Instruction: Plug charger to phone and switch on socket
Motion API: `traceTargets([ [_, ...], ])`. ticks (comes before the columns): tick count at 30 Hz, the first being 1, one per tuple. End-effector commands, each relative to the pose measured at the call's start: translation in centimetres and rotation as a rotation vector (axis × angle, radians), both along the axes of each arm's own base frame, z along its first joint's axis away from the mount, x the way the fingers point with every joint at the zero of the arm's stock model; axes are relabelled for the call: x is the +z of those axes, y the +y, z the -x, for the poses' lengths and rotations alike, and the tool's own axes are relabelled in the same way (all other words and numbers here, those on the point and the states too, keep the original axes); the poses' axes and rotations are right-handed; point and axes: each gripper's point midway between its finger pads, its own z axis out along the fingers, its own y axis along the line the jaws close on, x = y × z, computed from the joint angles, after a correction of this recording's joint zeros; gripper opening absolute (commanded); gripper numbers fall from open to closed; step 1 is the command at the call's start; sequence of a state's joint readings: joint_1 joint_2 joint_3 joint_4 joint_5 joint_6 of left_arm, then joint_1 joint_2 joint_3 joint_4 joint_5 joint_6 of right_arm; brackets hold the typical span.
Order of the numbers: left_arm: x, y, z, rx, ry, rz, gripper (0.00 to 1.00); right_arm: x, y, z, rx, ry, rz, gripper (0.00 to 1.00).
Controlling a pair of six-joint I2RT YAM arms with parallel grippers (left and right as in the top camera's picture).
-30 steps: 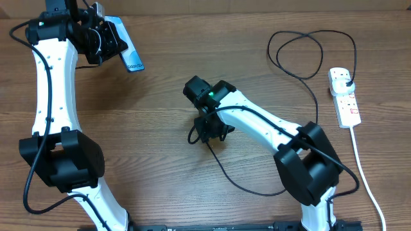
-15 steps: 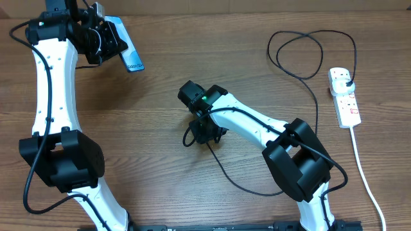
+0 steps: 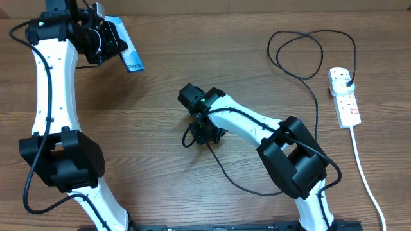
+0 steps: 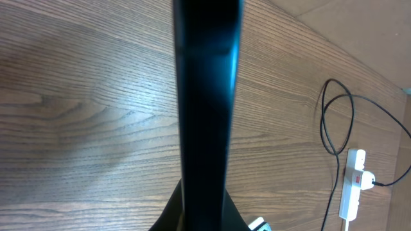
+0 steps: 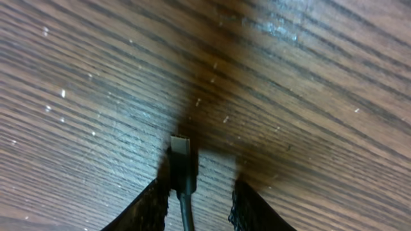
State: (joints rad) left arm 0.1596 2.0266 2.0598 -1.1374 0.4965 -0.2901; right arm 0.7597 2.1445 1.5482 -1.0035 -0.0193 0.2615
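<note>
- Charger [image 5: 186, 189], a long thin black cable, has its small metal-tipped connector [image 5: 180, 146] near the middle of the overhead frame, on the brown wooden table [image 3: 128, 128].
- The right gripper [image 3: 204, 133] has slid a little toward the left of the frame over the last second, and the elbow behind it has swung in. The loose cable end has stayed in place.
- In the right wrist view the black fingers [image 5: 151, 205] stand apart. The cable lies against the frame-left finger, with bare table between it and the other. From what shows, nothing is pinched yet.
- The slim black-edged smartphone with a light blue screen [image 3: 130, 54], the phone of the task, has not moved. It is held up at the upper left of the overhead frame, well apart from the connector.
- The left gripper [image 3: 109, 40] is clamped on the phone. Its wrist camera shows the phone only as a dark edge-on bar.
- The white oblong power strip with red switches [image 3: 347, 102], the socket, sits untouched at the right edge, with the charger's white plug [image 3: 345, 80] already seated in its upper outlet.
- The shift looks like lining up on the connector, so the grasp, the mating with the phone and the switch all remain.
</note>
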Motion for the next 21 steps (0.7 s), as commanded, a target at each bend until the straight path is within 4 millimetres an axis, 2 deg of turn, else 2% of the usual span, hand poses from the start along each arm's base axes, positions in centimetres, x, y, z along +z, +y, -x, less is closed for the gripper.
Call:
traceTargets([
  [1, 0.84, -0.24, -0.15, -0.002, -0.020, 0.026, 0.04, -1.07, -0.35, 0.36, 0.001, 0.015, 0.028, 0.34],
  [4, 0.90, -0.25, -0.21, -0.003, -0.024, 0.028, 0.04, -1.07, -0.34, 0.43, -0.018, 0.017, 0.030, 0.27],
  [17, 0.92, -0.26, -0.24, -0.003, -0.026, 0.028, 0.04, -1.14, 0.21, 0.31, -0.010, 0.004, 0.017, 0.22],
  [21, 0.92, -0.25, -0.25, -0.003, -0.026, 0.028, 0.04, -1.28, 0.08, 0.46, -0.013, 0.008, 0.021, 0.13],
])
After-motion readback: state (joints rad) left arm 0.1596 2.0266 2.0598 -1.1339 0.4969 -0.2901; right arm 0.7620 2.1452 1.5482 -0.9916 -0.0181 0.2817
